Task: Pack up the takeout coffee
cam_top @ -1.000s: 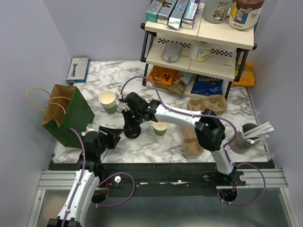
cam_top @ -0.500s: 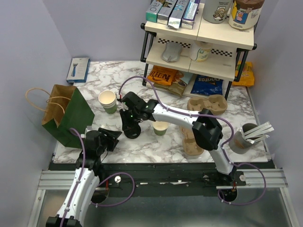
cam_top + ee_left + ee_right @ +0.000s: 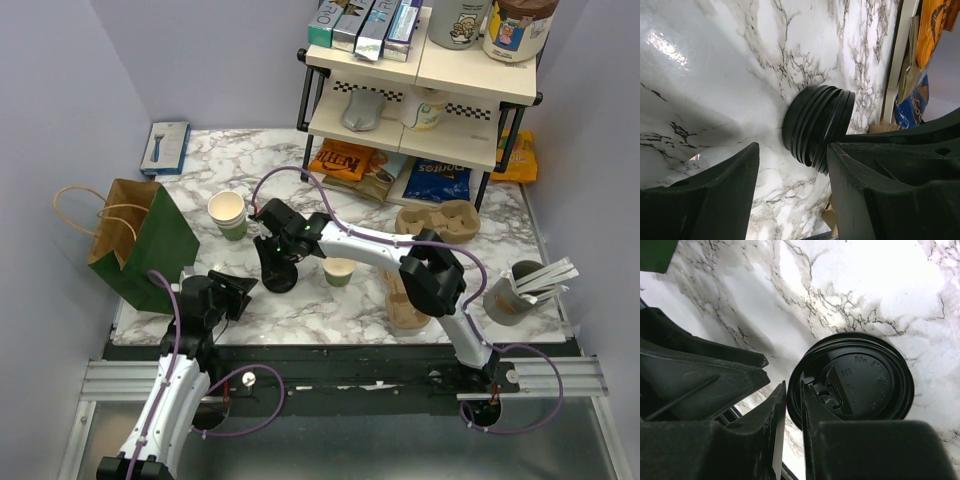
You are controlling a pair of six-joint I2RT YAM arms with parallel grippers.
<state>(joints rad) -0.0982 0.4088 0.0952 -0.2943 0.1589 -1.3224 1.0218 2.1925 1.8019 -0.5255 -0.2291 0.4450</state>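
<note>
The right gripper (image 3: 278, 266) hangs low over the stack of round black plastic lids (image 3: 281, 281), fingers pointing down at the white marble-patterned table (image 3: 250, 160). In the right wrist view its jaws stand nearly together, with only a slim slit between them, and the near edge of the top lid sits right at that slit. I cannot tell whether the rim is pinched or merely touched.

The small dark-green paper cup with the cream-white inside (image 3: 340, 272) stands upright and uncovered just to the right of this gripper, apart from the stack.

The left gripper (image 3: 236, 291) sits near the table's front edge, to the left of the stack and aimed at it. Its jaws are spread wide with nothing between them. The left wrist view shows the stack resting on the marble ahead of the fingertips and clear of them.

A dark-green paper bag with a brown lining and twine handles (image 3: 150, 240) stands to the left of and beyond the left gripper.
</note>
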